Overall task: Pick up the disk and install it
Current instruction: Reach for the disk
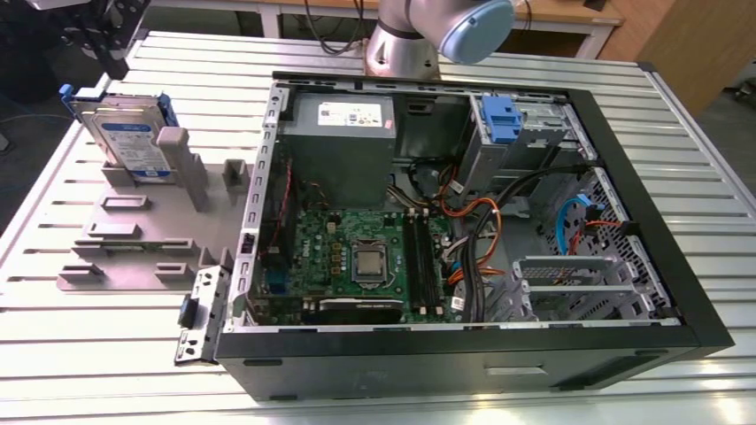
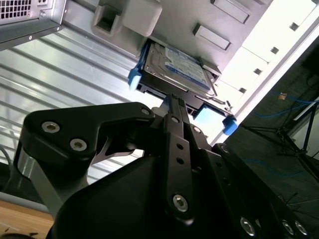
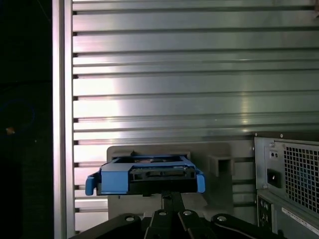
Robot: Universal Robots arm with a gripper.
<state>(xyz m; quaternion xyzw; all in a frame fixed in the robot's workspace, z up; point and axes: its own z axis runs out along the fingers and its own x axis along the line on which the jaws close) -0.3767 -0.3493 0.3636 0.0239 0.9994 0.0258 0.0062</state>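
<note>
The arm (image 1: 399,49) is a silver tube with a pale blue joint cap (image 1: 475,27). The gripper (image 2: 172,102) is matte black, dotted with silver screws (image 2: 180,201).

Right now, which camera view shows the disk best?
The exterior view: the disk stands in the grey holder, its label face and blue rail plain. The second wrist view shows that face at a slant; the first wrist view shows one edge.

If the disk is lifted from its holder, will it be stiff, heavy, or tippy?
Probably stiff and fairly heavy: the disk looks metal-bodied. Standing on edge in the grey holder, it may tip once freed.
</note>
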